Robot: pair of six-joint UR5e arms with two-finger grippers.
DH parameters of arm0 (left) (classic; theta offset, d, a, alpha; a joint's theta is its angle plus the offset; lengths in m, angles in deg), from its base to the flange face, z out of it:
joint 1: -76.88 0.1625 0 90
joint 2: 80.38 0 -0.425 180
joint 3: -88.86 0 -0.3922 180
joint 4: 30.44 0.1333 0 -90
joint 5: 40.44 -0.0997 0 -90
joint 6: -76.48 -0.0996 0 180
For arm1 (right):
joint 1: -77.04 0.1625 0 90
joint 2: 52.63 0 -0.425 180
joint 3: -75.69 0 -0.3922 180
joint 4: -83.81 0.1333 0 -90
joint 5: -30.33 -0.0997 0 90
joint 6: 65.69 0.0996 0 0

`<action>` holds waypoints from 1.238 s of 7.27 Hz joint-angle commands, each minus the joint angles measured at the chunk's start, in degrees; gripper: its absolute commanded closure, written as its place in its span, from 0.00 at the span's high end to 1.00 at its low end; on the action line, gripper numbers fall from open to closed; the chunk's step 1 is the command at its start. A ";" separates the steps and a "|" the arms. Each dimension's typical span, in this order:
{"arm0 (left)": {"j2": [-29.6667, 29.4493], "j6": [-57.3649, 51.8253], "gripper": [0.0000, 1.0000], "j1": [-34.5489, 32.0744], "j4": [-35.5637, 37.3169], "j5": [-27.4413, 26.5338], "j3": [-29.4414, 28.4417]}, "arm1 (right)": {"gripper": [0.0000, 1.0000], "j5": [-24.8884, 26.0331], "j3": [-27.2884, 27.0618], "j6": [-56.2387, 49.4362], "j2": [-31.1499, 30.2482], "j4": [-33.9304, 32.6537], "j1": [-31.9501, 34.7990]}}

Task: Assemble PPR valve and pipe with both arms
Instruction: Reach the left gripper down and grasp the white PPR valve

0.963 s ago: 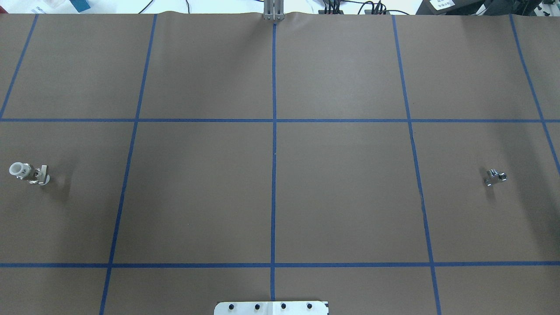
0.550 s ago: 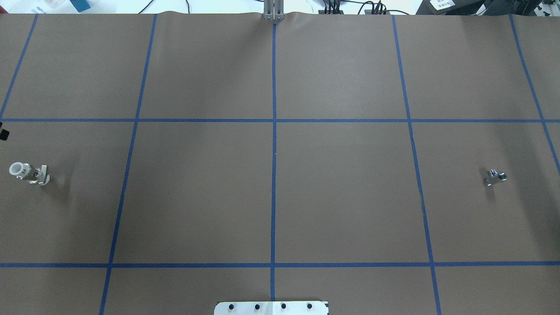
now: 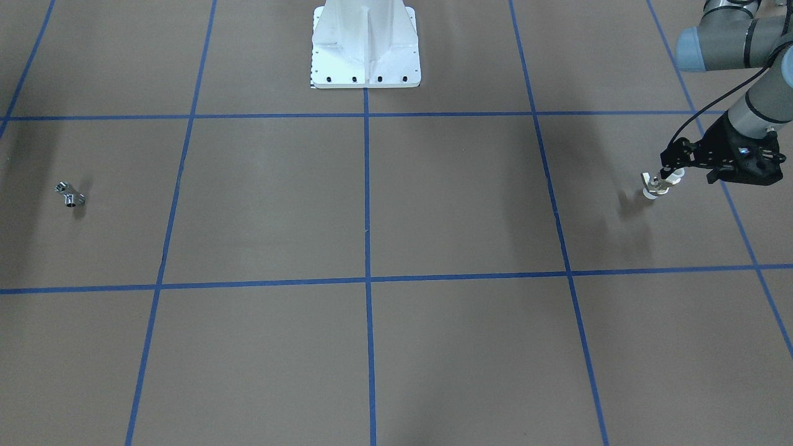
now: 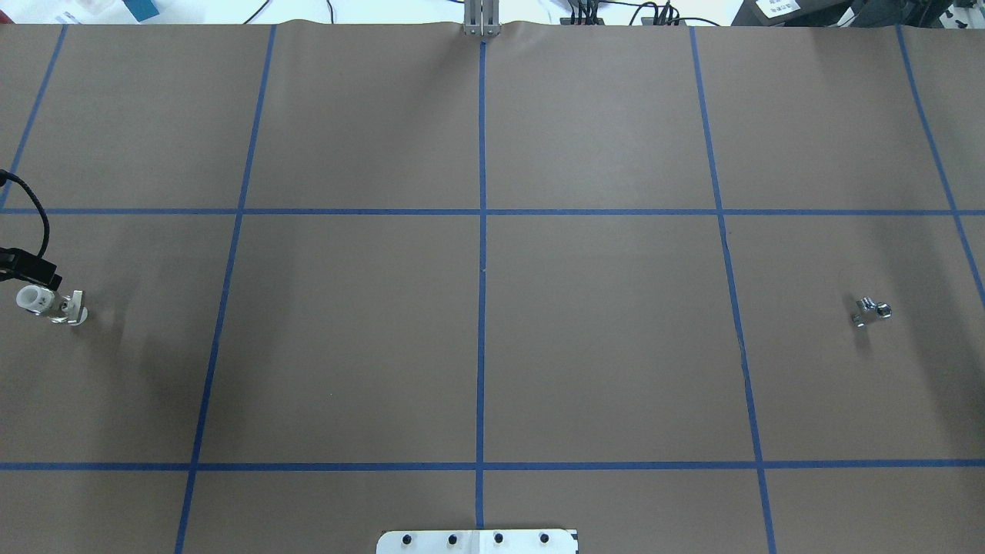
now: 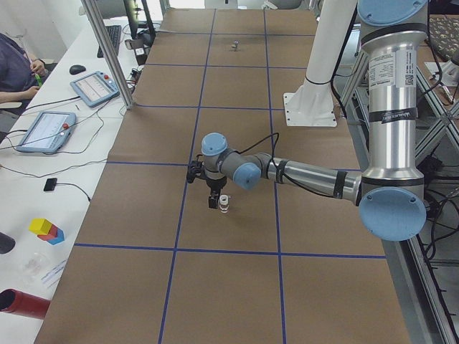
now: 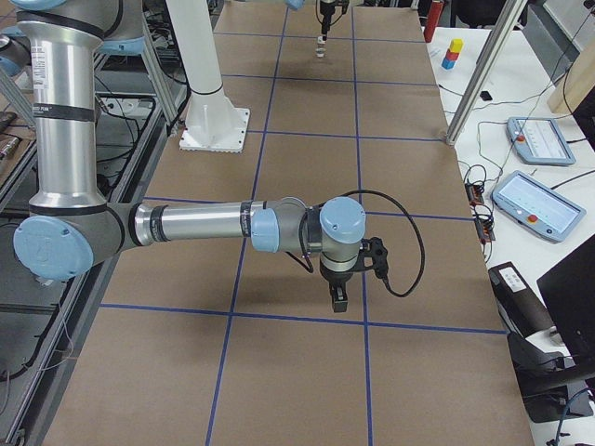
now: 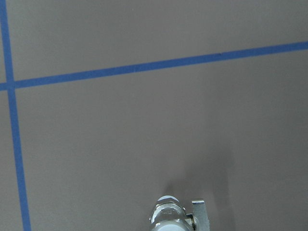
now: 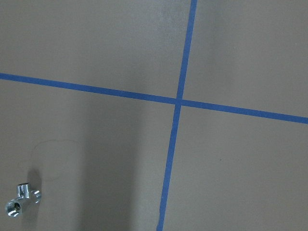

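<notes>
The left gripper [image 3: 670,170] hangs beside the valve [image 3: 657,184] at the bench's [image 3: 433,204] left end, seemingly to grasp it, with the pipe [image 3: 70,194] far right near the right gripper [image 6: 338,299]; the left gripper is open, but I cannot tell whether the right one is.

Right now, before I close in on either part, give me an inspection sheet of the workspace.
Surface: brown paper with a blue tape grid, lying flat.
Job's things: valve standing at the robot's far left; pipe lying at its far right; not joined.
Clutter: nothing seen on the paper.
Pincers: left pincer close beside the valve, open; right pincer above the paper, apart from the pipe, open or shut unclear.
Cables: black cable runs along the left wrist; second cable loops at the right wrist.
Surroundings: white pedestal; tablets on a side bench; seated person.
</notes>
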 commanded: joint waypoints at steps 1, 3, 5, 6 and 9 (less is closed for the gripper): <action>0.01 0.12 1.00 0.34 -2.67 0.50 -1.96 | 0.99 0.00 0.05 0.00 -0.08 -0.06 0.00; 0.10 0.21 1.00 1.30 -2.67 0.60 -2.05 | 0.99 0.09 0.05 -0.17 -0.08 0.03 0.00; 0.71 0.21 0.97 2.09 -2.59 0.60 -1.96 | 0.99 0.09 -0.04 -0.18 -0.08 0.03 0.00; 0.98 0.21 0.89 2.27 -2.59 0.60 -1.78 | 0.99 0.09 0.05 -0.26 -0.08 0.03 0.00; 0.98 0.30 0.62 2.36 -2.50 2.35 -1.17 | 0.99 0.09 0.14 -0.35 -0.17 0.03 0.00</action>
